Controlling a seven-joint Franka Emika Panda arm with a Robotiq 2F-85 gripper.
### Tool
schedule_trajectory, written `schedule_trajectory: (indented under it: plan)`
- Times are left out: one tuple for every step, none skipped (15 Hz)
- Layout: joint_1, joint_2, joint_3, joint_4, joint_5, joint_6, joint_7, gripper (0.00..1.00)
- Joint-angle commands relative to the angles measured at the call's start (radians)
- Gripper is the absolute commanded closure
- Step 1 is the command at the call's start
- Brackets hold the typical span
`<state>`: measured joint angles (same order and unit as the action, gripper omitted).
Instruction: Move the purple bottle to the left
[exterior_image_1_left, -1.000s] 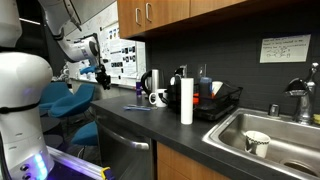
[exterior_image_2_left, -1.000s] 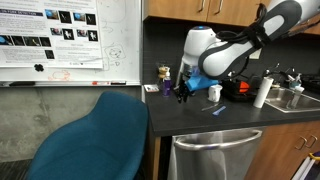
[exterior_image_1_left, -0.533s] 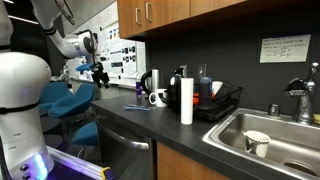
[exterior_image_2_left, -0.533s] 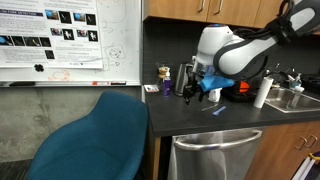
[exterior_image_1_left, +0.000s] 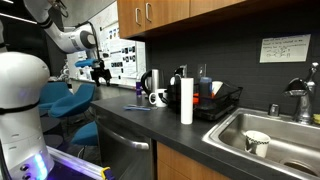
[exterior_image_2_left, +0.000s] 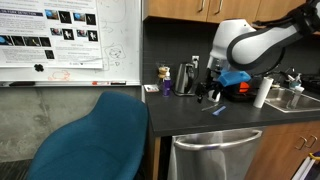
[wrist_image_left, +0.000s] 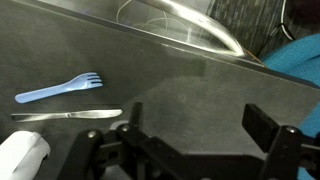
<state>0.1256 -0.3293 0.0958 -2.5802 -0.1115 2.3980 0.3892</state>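
Observation:
The purple bottle (exterior_image_2_left: 167, 86) stands upright near the left end of the dark counter (exterior_image_2_left: 200, 117), just in front of the whiteboard wall. My gripper (exterior_image_2_left: 207, 93) hangs over the counter to the bottle's right, apart from it. In the wrist view my gripper (wrist_image_left: 198, 125) is open, its black fingers (wrist_image_left: 266, 124) spread wide with only bare counter between them. The bottle does not show in the wrist view. In an exterior view my gripper (exterior_image_1_left: 100, 70) hovers over the counter.
A blue plastic fork (wrist_image_left: 60, 90) and a metal knife (wrist_image_left: 65, 115) lie on the counter. A kettle (exterior_image_2_left: 187, 75), a mug (exterior_image_1_left: 158, 98), a paper-towel roll (exterior_image_1_left: 186, 100), a dish rack (exterior_image_1_left: 218, 102) and a sink (exterior_image_1_left: 270, 135) stand further along. A blue chair (exterior_image_2_left: 95, 140) stands beside the counter.
The jaws have gone from partly closed to wide open. The arm has drawn away from the purple bottle, which stays standing at the counter's left end.

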Motion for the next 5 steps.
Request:
schedule_trajectory:
  plan:
    - [-0.040,-0.107,-0.005,-0.065,0.002,-0.042,-0.130,0.00]
    - [-0.045,-0.130,-0.010,-0.078,0.011,-0.048,-0.154,0.00]
    - [-0.051,-0.150,-0.009,-0.090,0.013,-0.047,-0.163,0.00]
    - [-0.049,-0.171,-0.011,-0.100,0.025,-0.049,-0.175,0.00]
    - [-0.048,-0.188,-0.013,-0.107,0.035,-0.051,-0.182,0.00]
